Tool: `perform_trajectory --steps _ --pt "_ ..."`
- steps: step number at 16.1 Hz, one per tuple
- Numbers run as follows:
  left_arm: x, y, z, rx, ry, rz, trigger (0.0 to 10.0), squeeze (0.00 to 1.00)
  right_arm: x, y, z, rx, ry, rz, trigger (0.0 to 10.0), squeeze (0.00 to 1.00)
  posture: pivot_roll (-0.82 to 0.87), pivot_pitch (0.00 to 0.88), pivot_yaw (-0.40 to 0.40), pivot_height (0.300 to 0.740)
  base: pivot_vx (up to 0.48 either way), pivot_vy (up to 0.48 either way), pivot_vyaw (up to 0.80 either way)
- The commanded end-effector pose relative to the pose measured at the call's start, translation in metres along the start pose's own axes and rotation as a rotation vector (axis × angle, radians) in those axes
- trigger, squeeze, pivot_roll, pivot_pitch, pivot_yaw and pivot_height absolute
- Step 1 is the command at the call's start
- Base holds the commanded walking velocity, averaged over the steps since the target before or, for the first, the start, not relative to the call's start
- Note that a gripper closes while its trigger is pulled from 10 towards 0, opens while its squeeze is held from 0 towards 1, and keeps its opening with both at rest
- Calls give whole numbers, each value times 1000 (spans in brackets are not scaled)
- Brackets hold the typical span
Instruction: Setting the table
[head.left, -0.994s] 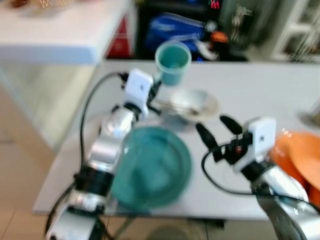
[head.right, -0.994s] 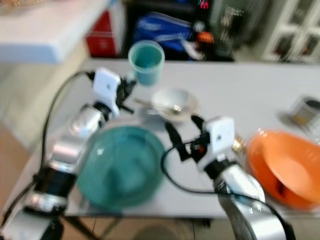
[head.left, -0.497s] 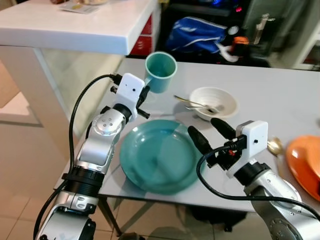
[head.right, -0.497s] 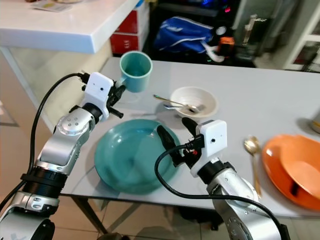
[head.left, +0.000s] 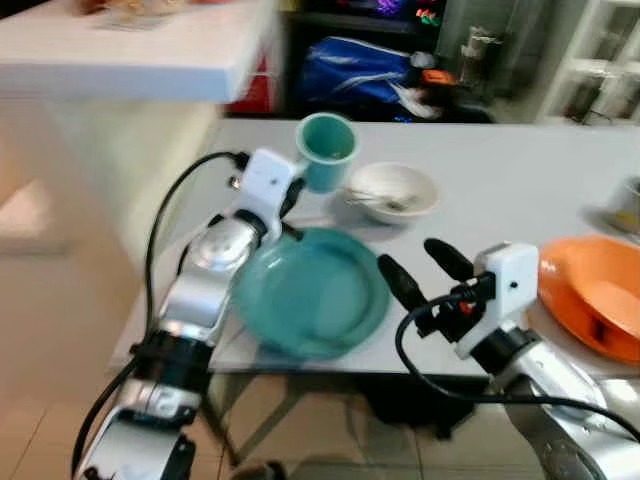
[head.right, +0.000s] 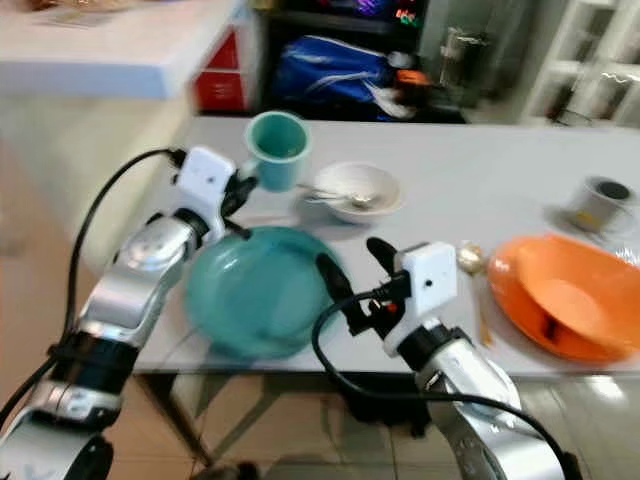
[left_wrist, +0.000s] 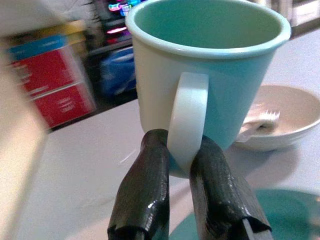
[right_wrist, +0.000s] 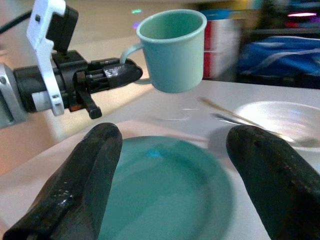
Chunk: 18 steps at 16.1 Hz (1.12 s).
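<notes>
My left gripper (left_wrist: 177, 165): fingers pressed together on the white loop handle of the teal mug (head.left: 327, 150), one finger (left_wrist: 142, 190) on each side of the loop. The mug hangs upright and clear of the table (head.left: 510, 180), above its left part, just beside the white bowl.

My right gripper (head.left: 415, 265): fingers spread wide, holding nothing, touching nothing. It hovers over the near edge of the table, at the right rim of the teal plate.

Teal mug: smooth and glossy, straight-walled and slightly tapered, paler rolled rim, inside also teal.

Teal plate (head.left: 310, 290): round, shallow, glossy, with a raised rim. It lies flat at the near left of the table, its near rim close to the near edge.

White bowl (head.left: 395, 190): small, round, glazed, set behind the plate toward the middle of the table. A metal fork (left_wrist: 257, 122) rests in it, its tines toward the inside and its handle out over the rim toward the mug.

Orange plate (head.right: 560, 295): wide, glossy, near the right edge of the table.

Gold spoon (head.right: 470, 265): lies between my right gripper and the orange plate, bowl end toward the far side.

Small grey cup (head.right: 600, 203): round, far right of the table; blurred.

Table: pale grey, matte, flat.
</notes>
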<state>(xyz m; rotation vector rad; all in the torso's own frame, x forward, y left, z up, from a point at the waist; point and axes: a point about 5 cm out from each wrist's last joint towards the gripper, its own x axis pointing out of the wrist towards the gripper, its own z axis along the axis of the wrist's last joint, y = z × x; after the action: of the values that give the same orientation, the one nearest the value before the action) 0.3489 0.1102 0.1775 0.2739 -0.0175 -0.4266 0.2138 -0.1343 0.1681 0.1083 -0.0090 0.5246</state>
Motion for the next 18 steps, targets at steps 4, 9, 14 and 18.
perform_trajectory --steps 4,9,14,18 --pt "-1 6 5 -3 -11 40 10000 0 0 0 4 0 -20 -3 10000 0 -33 0 13 740 0 0 0" --pt "-4 2 4 -12 -22 50 10000 0 2 -2 5 0 -26 -18 10000 0 -29 0 6 740 0 0 0" --pt "-4 3 6 -21 -24 57 10000 0 3 -3 5 -2 -27 -20 10000 0 -31 0 5 740 0 0 0" --pt "-3 2 9 -24 -44 52 10000 0 3 -3 5 -3 -29 -23 10000 0 -29 0 6 740 0 0 0"
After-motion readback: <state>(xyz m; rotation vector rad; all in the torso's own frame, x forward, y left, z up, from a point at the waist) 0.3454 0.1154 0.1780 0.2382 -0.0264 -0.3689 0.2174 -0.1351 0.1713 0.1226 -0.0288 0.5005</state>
